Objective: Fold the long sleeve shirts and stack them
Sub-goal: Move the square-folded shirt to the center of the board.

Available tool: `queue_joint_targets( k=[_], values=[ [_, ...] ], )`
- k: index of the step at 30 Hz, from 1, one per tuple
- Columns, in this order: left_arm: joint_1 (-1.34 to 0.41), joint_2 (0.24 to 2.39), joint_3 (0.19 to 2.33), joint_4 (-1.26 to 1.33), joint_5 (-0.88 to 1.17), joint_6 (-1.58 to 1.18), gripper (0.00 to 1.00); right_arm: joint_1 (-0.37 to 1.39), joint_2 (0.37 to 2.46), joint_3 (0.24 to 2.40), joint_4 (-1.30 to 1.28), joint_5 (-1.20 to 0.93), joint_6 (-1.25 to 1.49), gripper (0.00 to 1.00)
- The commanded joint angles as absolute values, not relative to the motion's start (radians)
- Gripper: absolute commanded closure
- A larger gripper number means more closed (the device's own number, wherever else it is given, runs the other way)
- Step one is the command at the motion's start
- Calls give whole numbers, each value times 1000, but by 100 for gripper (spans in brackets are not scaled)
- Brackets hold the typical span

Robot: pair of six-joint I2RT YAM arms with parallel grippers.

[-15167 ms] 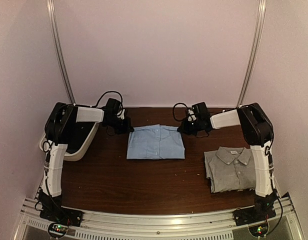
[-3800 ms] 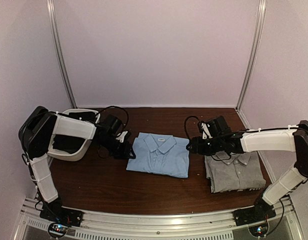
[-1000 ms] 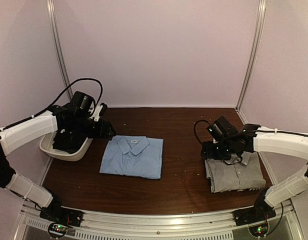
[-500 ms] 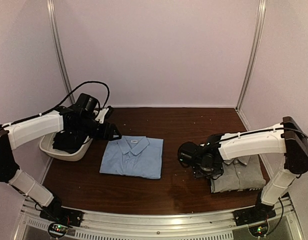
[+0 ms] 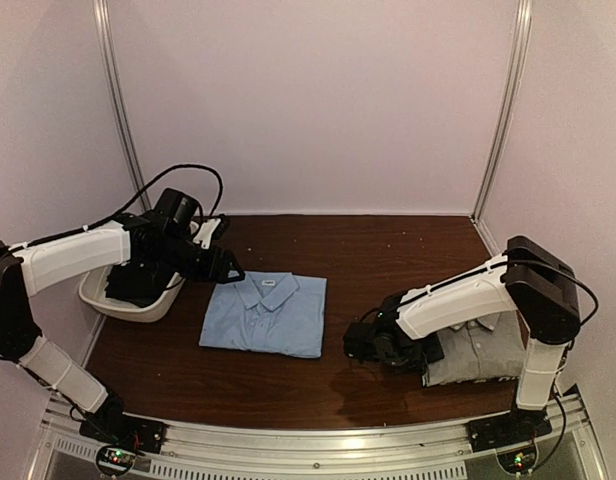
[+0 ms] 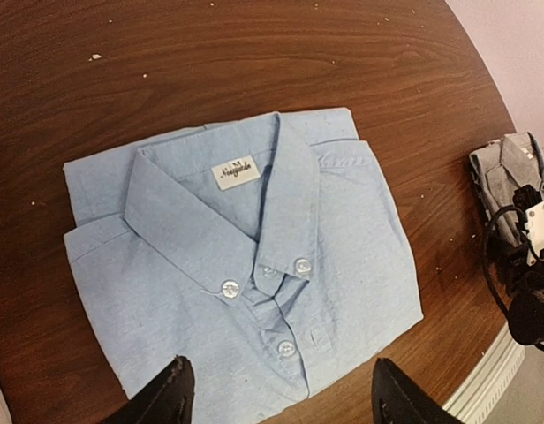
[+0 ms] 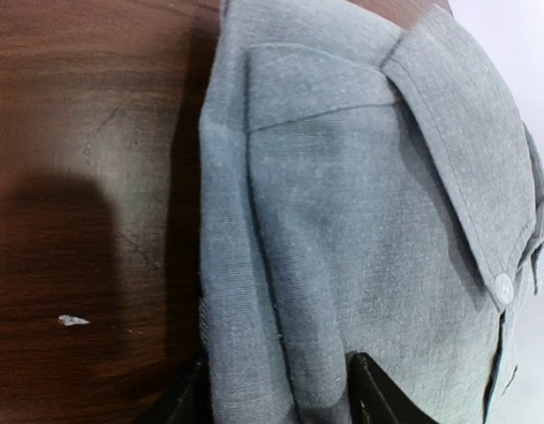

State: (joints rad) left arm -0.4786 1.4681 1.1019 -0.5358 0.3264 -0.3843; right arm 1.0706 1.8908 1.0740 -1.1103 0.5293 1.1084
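Observation:
The light blue shirt lies folded flat, collar up, left of the table's middle. My left gripper hangs open above its far left edge, fingers wide apart and touching nothing. The grey shirt lies folded at the right. My right gripper sits low at that shirt's left edge. Its fingers press on both sides of a bunched fold of the grey cloth.
A white basin holding dark cloth stands at the left edge, under the left arm. The grey shirt and the right arm's cables also show in the left wrist view. Walls close in on three sides.
The right arm swung from above the grey shirt's collar down to its left edge, and its jaws opened partway around the fold. The left arm rose and moved sideways.

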Motion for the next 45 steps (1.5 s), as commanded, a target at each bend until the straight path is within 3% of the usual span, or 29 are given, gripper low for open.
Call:
queue_joint_targets(
  k=[1,7,10,23,39,41,45],
  values=[
    [-479,1488,1111,-490,343,-364,30,1075,1933,1053,-1114,528,1130,54],
    [-479,1496,1111,-490,340,-362,30,1072,1927,1099,-1087,552,1114,90],
    [-479,1493,1107,-491,337,-363,30,1072,1930,1151,-1052,550,1072,100],
    [-479,1470,1079,-492,322,-371,30,1078,2081,1489,-957,540,868,100],
    [-479,1459,1049,-505,296,-383,30,1060,2140,1654,-833,413,762,100],
    [-479,1462,1048,-504,290,-383,30,1059,2130,1643,-827,408,765,96],
    [-478,1470,1048,-503,259,-397,30,1059,2085,1629,-797,386,764,71]
  ],
)
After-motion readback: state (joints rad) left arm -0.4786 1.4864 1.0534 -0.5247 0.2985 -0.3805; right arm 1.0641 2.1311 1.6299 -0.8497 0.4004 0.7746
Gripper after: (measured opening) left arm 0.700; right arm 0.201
